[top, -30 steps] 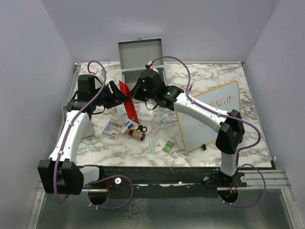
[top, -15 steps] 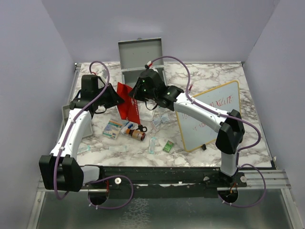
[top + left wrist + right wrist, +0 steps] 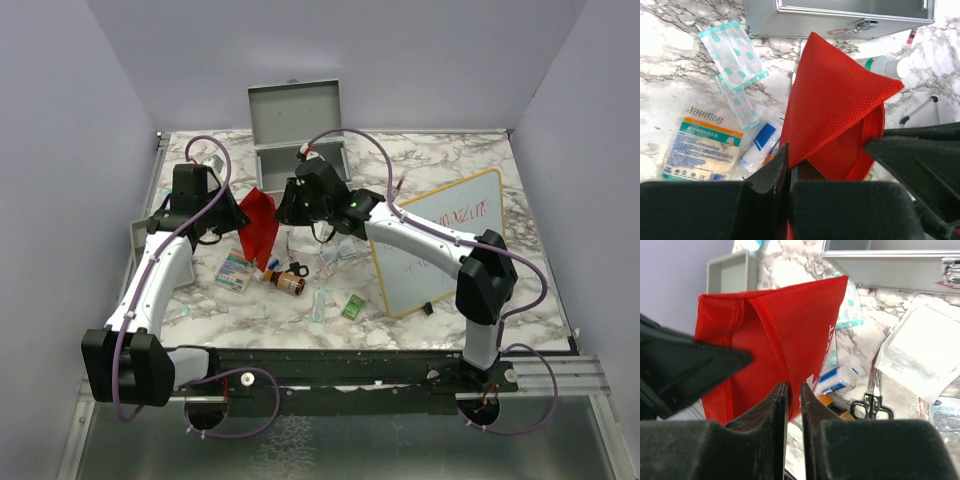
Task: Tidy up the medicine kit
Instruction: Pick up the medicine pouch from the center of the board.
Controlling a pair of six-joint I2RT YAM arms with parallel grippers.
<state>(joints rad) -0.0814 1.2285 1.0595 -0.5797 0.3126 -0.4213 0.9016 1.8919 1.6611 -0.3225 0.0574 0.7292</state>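
The medicine kit (image 3: 296, 125) stands open at the back of the table, its latch side visible in the left wrist view (image 3: 840, 17) and the right wrist view (image 3: 890, 267). A red fabric pouch (image 3: 258, 225) hangs in front of it. My left gripper (image 3: 237, 215) is shut on the pouch's (image 3: 835, 110) upper edge, jaws (image 3: 788, 150) pressed together. My right gripper (image 3: 283, 208) sits just right of the pouch (image 3: 780, 325). Its jaws (image 3: 793, 385) stand a narrow gap apart at the pouch's edge, gripping nothing.
Supplies lie scattered under the pouch: plasters (image 3: 732, 50), a gauze packet (image 3: 700, 150), scissors (image 3: 872, 405), a brown bottle (image 3: 290, 282), a green packet (image 3: 352, 307). A shallow grey tray (image 3: 135, 240) sits far left. A wood-framed whiteboard (image 3: 440, 240) lies at right.
My left gripper closed on the red pouch. My right gripper parted its jaws and let go of it. The pouch dropped lower and now hangs from the left gripper.
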